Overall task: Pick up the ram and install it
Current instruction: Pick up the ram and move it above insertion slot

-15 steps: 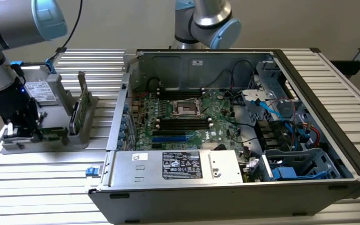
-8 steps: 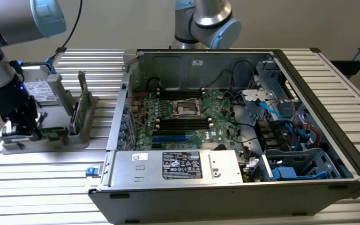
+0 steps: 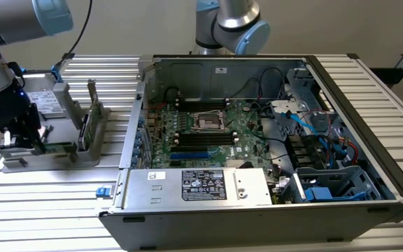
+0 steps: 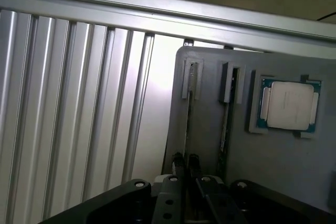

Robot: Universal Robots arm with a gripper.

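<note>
Judging from how things lie, the task is at its very start. The hand [image 4: 186, 163] is down at one end of the grey holder [image 4: 273, 166], which stands on the ribbed desk [image 3: 48, 210] at the exterior view's left, well apart from the motherboard. The hand is narrowed almost to the thickness of the ram [image 4: 188, 124]. One fingertip [image 4: 178, 161] stands on each face of the stick, and as far as the wrist view shows they grip it. The ram has just been lifted a little. It is held just above its groove in the holder, and its far end is out of the small bracket [image 4: 191, 80] at the other end. So the grasp looks made and the lift begun, while the carry and the seating are left to do.

Inside the open computer case [image 3: 369, 100], the long black slots [image 3: 203, 139] lie beside the processor socket on the motherboard [image 3: 251, 123]. The frames do not let me tell which of them is free.

The ram stands on its long edge, seen edge-on as a thin dark line in the wrist view. Its long axis lies flat along the holder and runs from the hand straight away toward the bracket. A second stick [image 4: 226, 124] sits in the neighbouring groove, parallel to it and just beside it. A square silver processor chip [image 4: 289, 106] rests flat in a recess beyond that. In the exterior view the holder [image 3: 48, 160] stretches roughly from that view's left toward the case. I judge the ram's long axis to lie near the same line as the black slots.
</note>
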